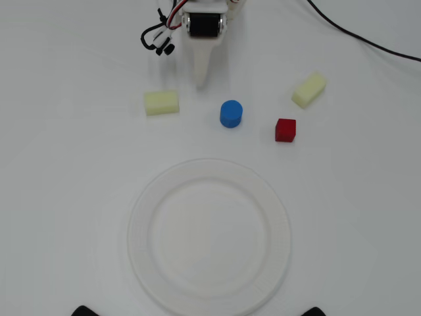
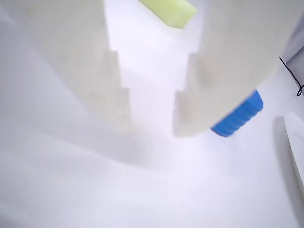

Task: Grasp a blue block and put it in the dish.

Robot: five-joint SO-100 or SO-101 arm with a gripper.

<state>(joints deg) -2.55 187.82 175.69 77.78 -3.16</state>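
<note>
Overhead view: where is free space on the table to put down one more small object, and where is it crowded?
Free: the wide table strips left and right of the dish, and the dish's own bare centre. Crowded: the row above it, with one pale yellow block, the blue block, the red cube and another pale yellow block, with the gripper just above.

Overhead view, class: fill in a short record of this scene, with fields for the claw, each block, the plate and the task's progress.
claw: open, empty, low over the table
blue block: on the table, right of the claw tip in the overhead view; partly behind one finger in the wrist view
plate: empty, below the blocks
red cube: right of the blue block
yellow blocks: one at left, one at upper right
progress: block not yet grasped
</note>
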